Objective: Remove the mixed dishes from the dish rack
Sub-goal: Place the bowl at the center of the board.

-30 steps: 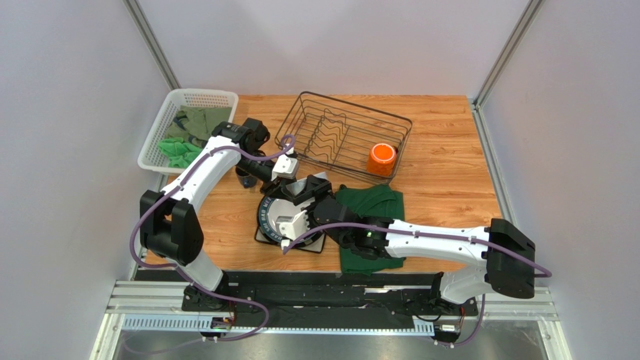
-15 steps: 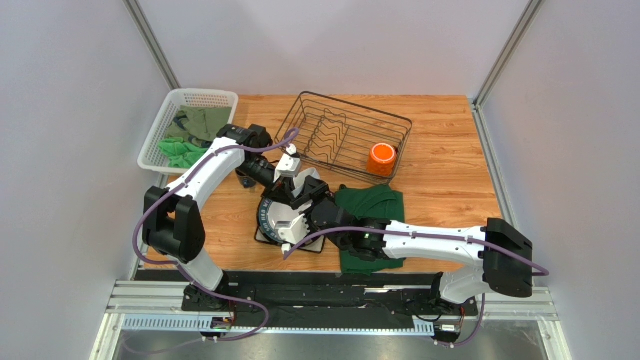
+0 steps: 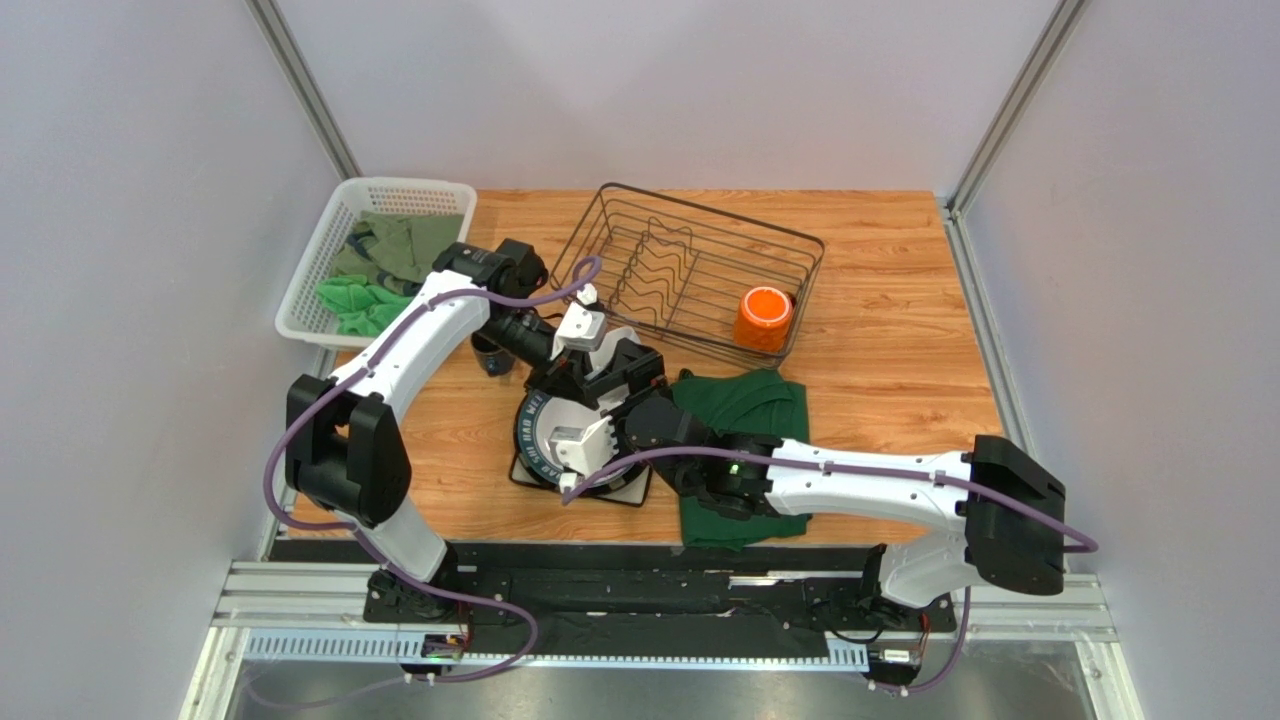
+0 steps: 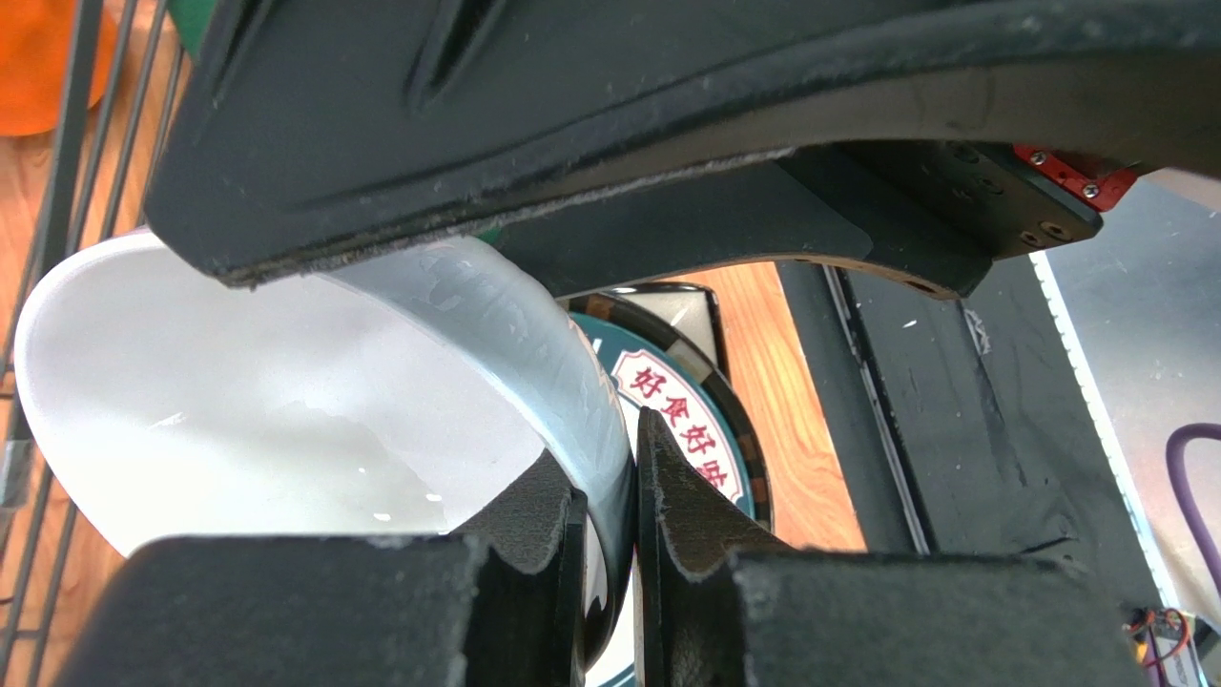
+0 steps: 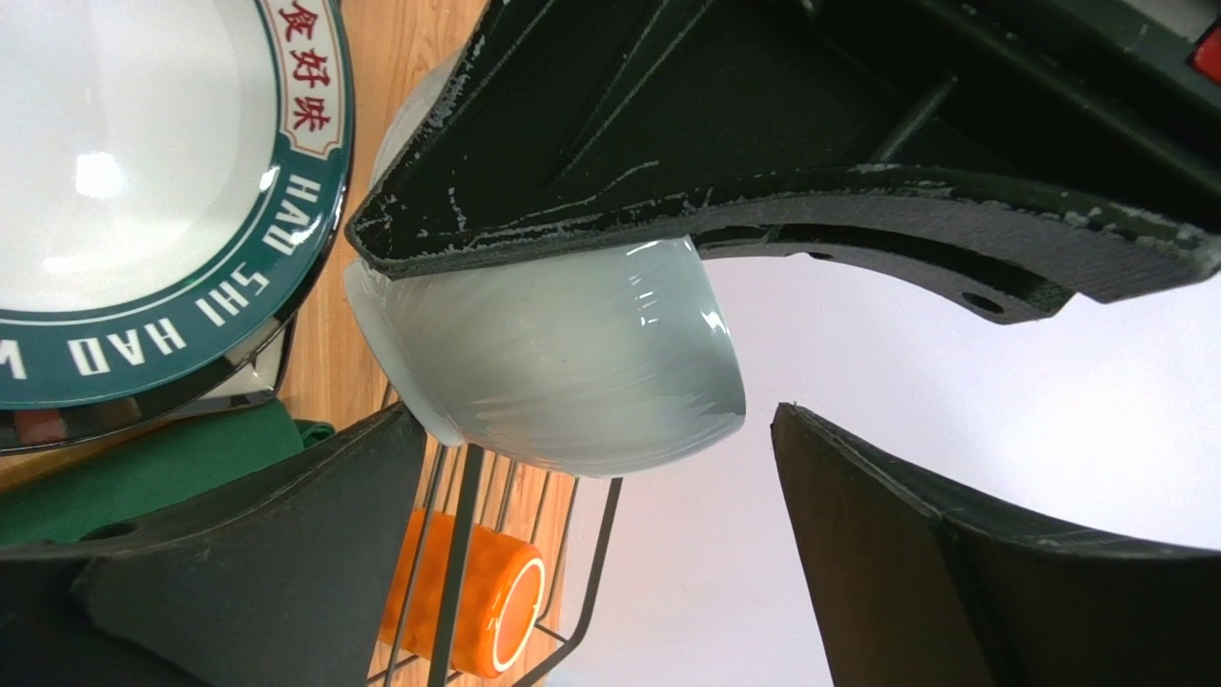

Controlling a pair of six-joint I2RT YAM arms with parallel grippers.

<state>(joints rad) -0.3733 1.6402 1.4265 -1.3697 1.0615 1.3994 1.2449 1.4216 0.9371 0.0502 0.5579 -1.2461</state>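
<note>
the left gripper (image 4: 609, 461) is pinched tight on the rim of the white bowl (image 4: 273, 415), holding it over the round dark-rimmed plate (image 4: 698, 430) that lies on the table just near of the dish rack (image 3: 784, 240). the right gripper (image 5: 599, 418) is spread wide with the bowl's underside between its fingers, and neither finger clearly touches it. the orange mug (image 3: 763, 315) sits in the rack's near right corner.
</note>
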